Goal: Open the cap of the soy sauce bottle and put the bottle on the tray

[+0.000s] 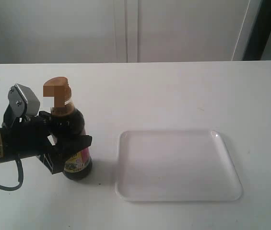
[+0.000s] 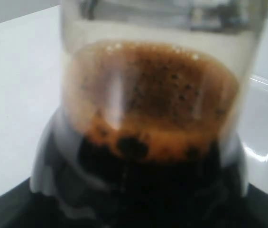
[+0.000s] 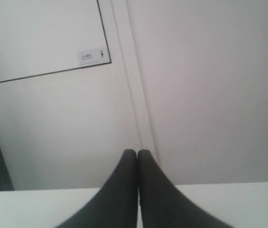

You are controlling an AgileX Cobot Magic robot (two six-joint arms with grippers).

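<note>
The soy sauce bottle (image 1: 75, 139) stands upright on the table, left of the white tray (image 1: 178, 165). Its golden-brown cap (image 1: 57, 92) sits on the neck, and I cannot tell from here whether the lid is lifted. My left gripper (image 1: 68, 141) comes in from the left and is shut on the bottle's dark body, above the label. In the left wrist view the bottle (image 2: 152, 123) fills the frame, foam on dark liquid, and the tray (image 2: 266, 137) shows beside it. My right gripper (image 3: 137, 153) is shut and empty, facing the wall, mostly out of the exterior view.
The white table (image 1: 173, 91) stretches behind the bottle and tray to a pale wall with panel seams (image 1: 125, 28). A dark post (image 1: 262, 28) stands at the back right. A black cable (image 1: 5, 182) loops under the left arm.
</note>
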